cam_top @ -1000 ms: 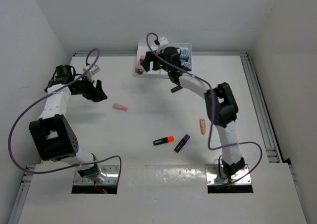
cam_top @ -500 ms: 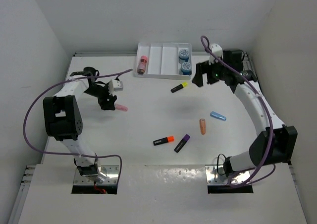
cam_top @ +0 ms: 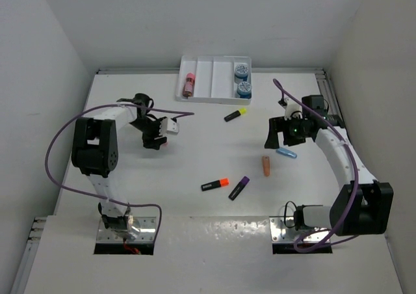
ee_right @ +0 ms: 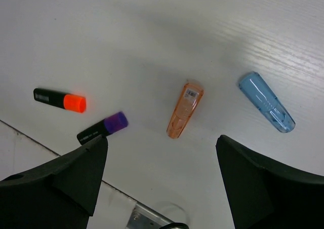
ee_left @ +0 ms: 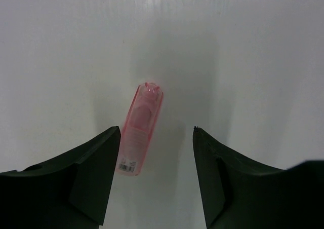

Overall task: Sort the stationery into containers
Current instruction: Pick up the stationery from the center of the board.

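Observation:
The white four-compartment tray stands at the back and holds a pink stick and two blue round pieces. My left gripper is open, low over a pink stick that lies near its left finger. My right gripper is open and empty, high above a peach stick and a blue stick. The orange highlighter and the purple highlighter lie side by side in front. A yellow highlighter lies near the tray.
White walls close in the table on the left, back and right. A metal rail runs along the right edge. Purple cables loop from both arms. The arm bases sit at the near edge.
My left gripper has moved right and come down over the pink stick. My right arm has swung from the tray to the right and then forward, above the peach and blue sticks.

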You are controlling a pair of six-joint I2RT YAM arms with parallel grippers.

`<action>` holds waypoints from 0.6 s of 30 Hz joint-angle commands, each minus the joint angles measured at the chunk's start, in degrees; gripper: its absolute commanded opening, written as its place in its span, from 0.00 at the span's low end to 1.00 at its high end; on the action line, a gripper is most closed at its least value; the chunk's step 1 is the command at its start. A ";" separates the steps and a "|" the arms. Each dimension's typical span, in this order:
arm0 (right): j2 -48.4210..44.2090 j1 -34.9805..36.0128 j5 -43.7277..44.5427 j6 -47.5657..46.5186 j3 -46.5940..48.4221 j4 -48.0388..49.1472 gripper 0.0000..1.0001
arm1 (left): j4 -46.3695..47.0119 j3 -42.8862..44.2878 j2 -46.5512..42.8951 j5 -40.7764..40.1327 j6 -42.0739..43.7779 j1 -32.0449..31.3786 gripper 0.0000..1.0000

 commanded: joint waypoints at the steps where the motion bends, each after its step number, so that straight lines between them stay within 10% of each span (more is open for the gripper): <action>1: -0.83 0.08 -2.35 -1.05 0.07 -0.24 0.85 | 2.64 -0.03 2.65 -2.86 4.10 -1.06 0.64; 14: -0.82 0.08 -3.14 -1.84 -2.83 0.55 0.83 | 6.85 -3.10 0.83 -6.48 2.09 -3.26 0.22; 18: -0.65 0.08 -3.67 -0.52 -5.20 2.13 0.83 | 7.47 1.80 -0.07 -5.68 -13.25 -7.64 0.07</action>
